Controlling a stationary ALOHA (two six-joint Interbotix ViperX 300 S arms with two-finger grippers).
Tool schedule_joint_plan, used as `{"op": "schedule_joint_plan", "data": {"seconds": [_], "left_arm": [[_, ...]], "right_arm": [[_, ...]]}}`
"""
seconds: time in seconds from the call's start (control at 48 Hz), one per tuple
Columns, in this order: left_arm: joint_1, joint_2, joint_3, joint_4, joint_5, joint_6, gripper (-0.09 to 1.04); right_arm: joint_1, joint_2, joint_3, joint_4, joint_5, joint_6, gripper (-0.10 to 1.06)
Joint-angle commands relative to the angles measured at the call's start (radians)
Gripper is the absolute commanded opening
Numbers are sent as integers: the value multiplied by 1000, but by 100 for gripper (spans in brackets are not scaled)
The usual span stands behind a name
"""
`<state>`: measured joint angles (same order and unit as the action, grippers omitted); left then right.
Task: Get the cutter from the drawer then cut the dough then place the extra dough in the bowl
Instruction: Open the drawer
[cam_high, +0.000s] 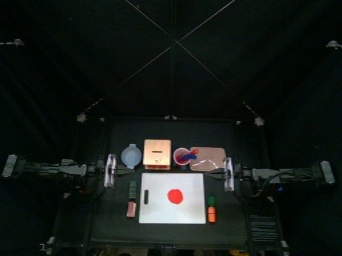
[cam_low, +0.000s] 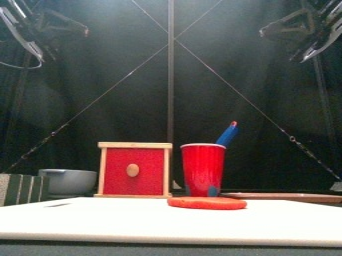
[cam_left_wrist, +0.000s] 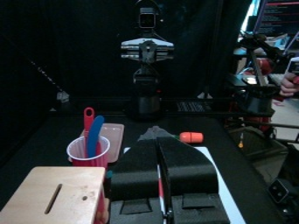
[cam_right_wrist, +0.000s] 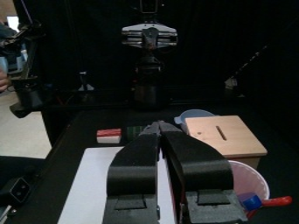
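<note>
A flat red dough disc (cam_high: 173, 194) (cam_low: 207, 202) lies on the white cutting board (cam_high: 187, 215) at the table's front. Behind the board stands the wooden box (cam_high: 159, 154) with its red drawer front (cam_low: 134, 170) closed. The blue-grey bowl (cam_high: 131, 155) (cam_low: 67, 180) sits left of the box. No cutter is visible. My left gripper (cam_high: 110, 172) (cam_left_wrist: 163, 133) hovers at the board's left edge, shut and empty. At the board's right edge my right gripper (cam_high: 230, 175) (cam_right_wrist: 159, 129) is likewise shut and empty. Both are high above the table in the front view.
A red cup (cam_high: 185, 155) (cam_low: 203, 168) holding a blue knife (cam_low: 227, 132) stands right of the box, with the pink tray (cam_high: 207, 158) beside it. One small red toy (cam_high: 131, 208) lies left of the board and an orange one (cam_high: 211, 212) sits at its right edge.
</note>
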<state>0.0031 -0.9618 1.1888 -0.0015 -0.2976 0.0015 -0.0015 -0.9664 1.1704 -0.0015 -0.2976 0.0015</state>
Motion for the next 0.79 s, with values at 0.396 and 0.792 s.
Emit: {"op": "schedule_joint_plan", "data": {"seconds": [0.396, 0.792], "left_arm": [[-83, 390, 3, -482, -431, -55, 10], [-129, 750, -97, -784, -520, -298, 10]], "right_arm": [[-210, 676, -308, -190, -261, -9, 6], [-279, 1181, -723, -235, -327, -6, 6]]}}
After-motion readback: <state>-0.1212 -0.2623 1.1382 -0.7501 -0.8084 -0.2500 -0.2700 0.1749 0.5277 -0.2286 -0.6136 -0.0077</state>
